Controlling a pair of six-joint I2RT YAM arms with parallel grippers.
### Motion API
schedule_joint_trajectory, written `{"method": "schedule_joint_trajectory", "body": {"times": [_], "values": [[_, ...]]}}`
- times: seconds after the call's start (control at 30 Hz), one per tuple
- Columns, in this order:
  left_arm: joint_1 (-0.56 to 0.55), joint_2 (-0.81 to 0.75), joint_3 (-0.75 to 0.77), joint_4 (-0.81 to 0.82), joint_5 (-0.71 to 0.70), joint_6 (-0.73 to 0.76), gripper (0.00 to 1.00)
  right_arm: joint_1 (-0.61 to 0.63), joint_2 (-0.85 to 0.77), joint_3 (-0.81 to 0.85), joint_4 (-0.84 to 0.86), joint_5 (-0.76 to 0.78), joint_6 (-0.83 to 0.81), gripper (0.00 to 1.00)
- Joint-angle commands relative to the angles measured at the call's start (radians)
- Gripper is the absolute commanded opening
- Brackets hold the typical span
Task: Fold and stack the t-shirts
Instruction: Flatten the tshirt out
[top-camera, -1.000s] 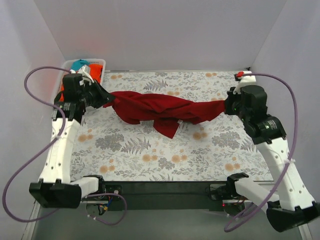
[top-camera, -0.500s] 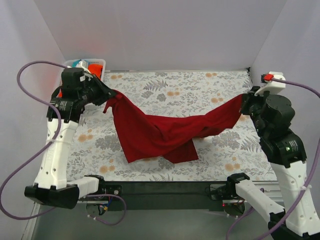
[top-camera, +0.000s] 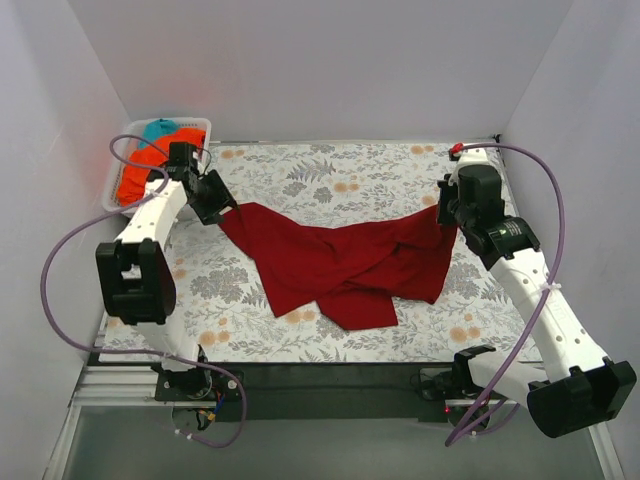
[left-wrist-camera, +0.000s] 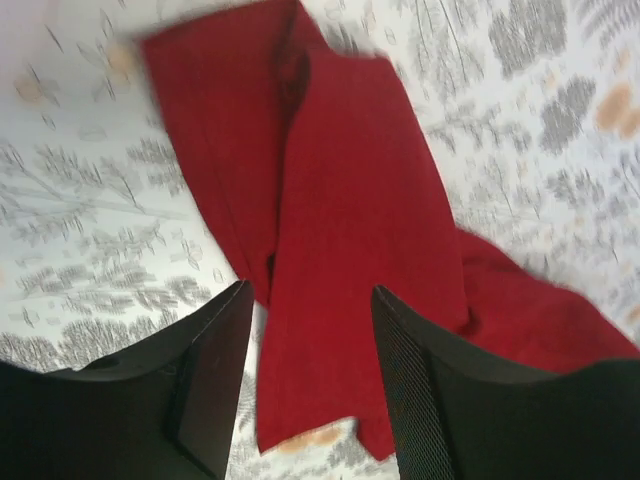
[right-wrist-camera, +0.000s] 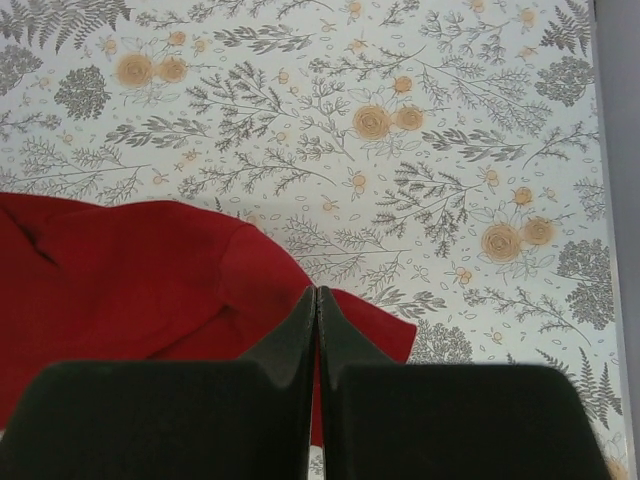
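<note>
The dark red t-shirt (top-camera: 340, 260) lies rumpled across the middle of the floral tablecloth (top-camera: 350, 175). My left gripper (top-camera: 225, 208) is open at the shirt's far left corner. In the left wrist view the jaws (left-wrist-camera: 312, 295) stand apart above the red cloth (left-wrist-camera: 350, 200) and hold nothing. My right gripper (top-camera: 443, 215) is shut at the shirt's far right edge. In the right wrist view its fingertips (right-wrist-camera: 317, 295) press together right at the red cloth (right-wrist-camera: 120, 270), which rises in a fold toward them.
A white slotted basket (top-camera: 200, 124) stands at the back left corner with the orange shirt (top-camera: 135, 180) and the teal shirt (top-camera: 158, 128) in it. White walls close in the table on three sides.
Both arms came down and inward, and the shirt went from hanging stretched between them to lying on the table. The left gripper let go of its corner and opened.
</note>
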Motion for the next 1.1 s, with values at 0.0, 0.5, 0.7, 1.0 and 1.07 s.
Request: {"method": "schedule_joint_trajectory", "body": {"times": [0.0, 0.5, 0.7, 1.0, 1.07], "values": [[-0.017, -0.271, -0.111, 0.085, 0.138, 0.018, 0.50, -0.005, -0.025, -0.019, 0.065, -0.056, 0.013, 0.01], [-0.312, -0.563, -0.608, -0.070, 0.040, -0.079, 0.37, -0.006, -0.047, -0.014, -0.044, -0.078, 0.025, 0.01], [-0.444, -0.517, -0.667, -0.070, -0.044, -0.128, 0.39, -0.005, -0.070, -0.043, -0.055, -0.092, 0.042, 0.01], [-0.602, -0.333, -0.646, 0.004, -0.176, -0.188, 0.48, -0.005, -0.088, -0.059, -0.069, -0.101, 0.050, 0.01], [-0.622, -0.283, -0.619, 0.005, -0.228, -0.195, 0.49, -0.006, -0.091, -0.060, -0.075, -0.101, 0.050, 0.01]]}}
